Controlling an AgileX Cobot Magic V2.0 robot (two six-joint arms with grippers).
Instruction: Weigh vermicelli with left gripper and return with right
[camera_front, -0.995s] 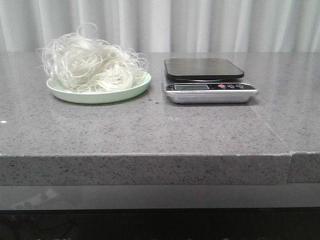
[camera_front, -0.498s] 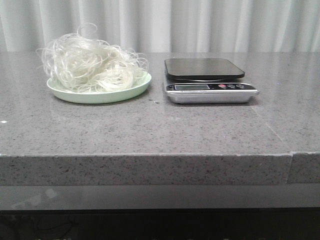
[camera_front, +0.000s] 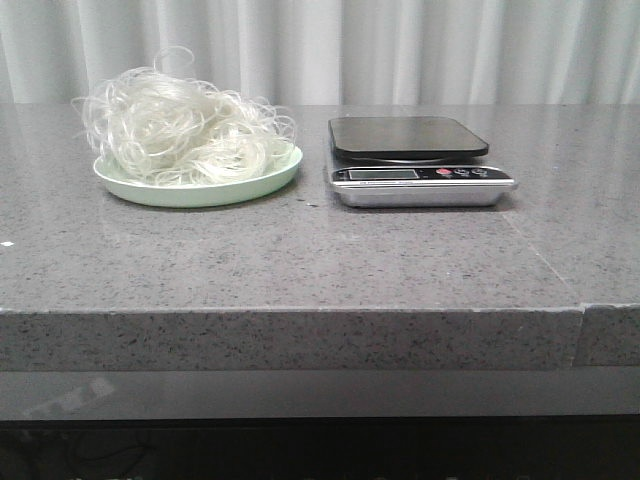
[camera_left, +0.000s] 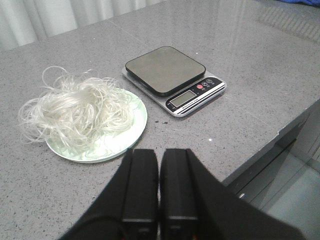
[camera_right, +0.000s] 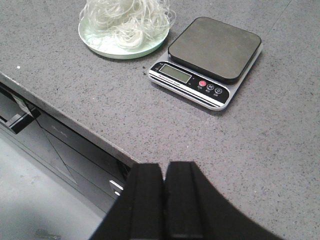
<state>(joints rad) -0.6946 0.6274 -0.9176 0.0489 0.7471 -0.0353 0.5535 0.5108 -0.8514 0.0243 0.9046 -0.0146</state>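
The vermicelli (camera_front: 185, 125), a fluffy nest of thin white strands, lies on a pale green plate (camera_front: 255, 181) at the back left of the grey table. A silver kitchen scale with a black platform (camera_front: 405, 136) stands just right of the plate, with nothing on it. Neither gripper shows in the front view. In the left wrist view my left gripper (camera_left: 159, 151) is shut and empty, hanging short of the plate (camera_left: 137, 125) and the vermicelli (camera_left: 72, 110). In the right wrist view my right gripper (camera_right: 164, 166) is shut and empty above the table's front edge, the scale (camera_right: 207, 60) beyond it.
The table's front edge (camera_front: 300, 312) has a seam at the right (camera_front: 582, 310). White curtains (camera_front: 400, 50) hang behind the table. A dark shelf lies below the edge (camera_right: 45, 135).
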